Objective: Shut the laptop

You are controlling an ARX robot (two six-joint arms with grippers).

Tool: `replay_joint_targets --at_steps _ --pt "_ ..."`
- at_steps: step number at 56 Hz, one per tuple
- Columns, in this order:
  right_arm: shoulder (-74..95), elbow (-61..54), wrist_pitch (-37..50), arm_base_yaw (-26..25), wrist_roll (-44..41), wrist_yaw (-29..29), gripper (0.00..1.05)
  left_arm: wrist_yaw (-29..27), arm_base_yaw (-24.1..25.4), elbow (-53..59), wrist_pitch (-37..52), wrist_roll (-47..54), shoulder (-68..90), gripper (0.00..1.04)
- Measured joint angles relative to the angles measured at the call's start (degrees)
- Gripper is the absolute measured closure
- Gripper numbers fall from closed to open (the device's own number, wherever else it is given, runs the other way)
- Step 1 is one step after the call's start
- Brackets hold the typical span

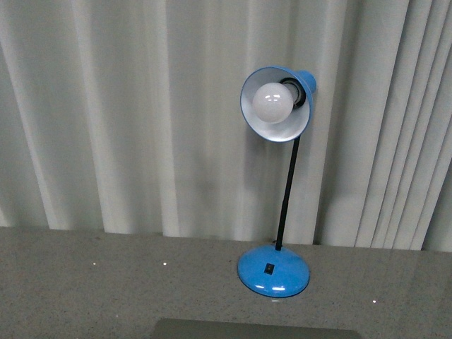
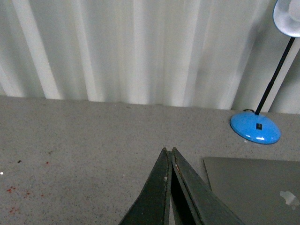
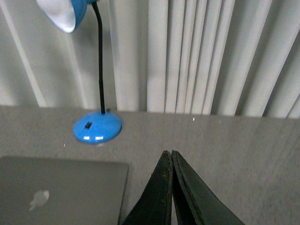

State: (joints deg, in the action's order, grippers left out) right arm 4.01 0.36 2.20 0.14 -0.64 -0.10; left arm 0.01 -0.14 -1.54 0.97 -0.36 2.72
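Note:
The silver-grey laptop (image 2: 255, 190) lies flat on the grey table with its lid down; the apple logo faces up. It also shows in the right wrist view (image 3: 61, 190), and its far edge shows at the bottom of the front view (image 1: 258, 329). My left gripper (image 2: 168, 150) is shut and empty, above the table beside one side of the laptop. My right gripper (image 3: 168, 152) is shut and empty, above the table beside the other side. Neither gripper touches the laptop. No arm shows in the front view.
A blue desk lamp (image 1: 274, 271) with a white bulb stands on the table just behind the laptop; its base also shows in the left wrist view (image 2: 255, 128) and the right wrist view (image 3: 97, 127). Pale pleated curtains (image 1: 141, 113) hang behind the table. Small reddish specks (image 2: 11, 190) mark the tabletop.

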Motion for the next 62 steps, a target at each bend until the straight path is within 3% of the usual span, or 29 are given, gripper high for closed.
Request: replay_joint_targets --at_steps 25,28,55,59,62 --pt "-3.76 0.00 -2.12 -0.02 0.02 0.00 1.02 -0.02 0.00 0.00 -0.85 0.02 -2.49 1.01" --pt "-3.76 0.00 -2.12 -0.02 0.02 0.00 0.95 -0.02 0.00 0.00 -0.85 -0.04 -2.49 0.99" --pt "-3.76 0.00 -2.12 -0.02 0.02 0.00 0.12 -0.02 0.00 0.00 -0.85 0.00 -2.49 0.15" --pt "-3.76 0.00 -2.12 -0.02 0.07 0.00 0.06 -0.02 0.00 0.00 -0.85 0.11 -2.49 0.05" --pt "-3.76 0.00 -2.12 -0.02 0.04 0.00 0.08 -0.02 0.00 0.00 -0.85 0.11 -2.49 0.07"
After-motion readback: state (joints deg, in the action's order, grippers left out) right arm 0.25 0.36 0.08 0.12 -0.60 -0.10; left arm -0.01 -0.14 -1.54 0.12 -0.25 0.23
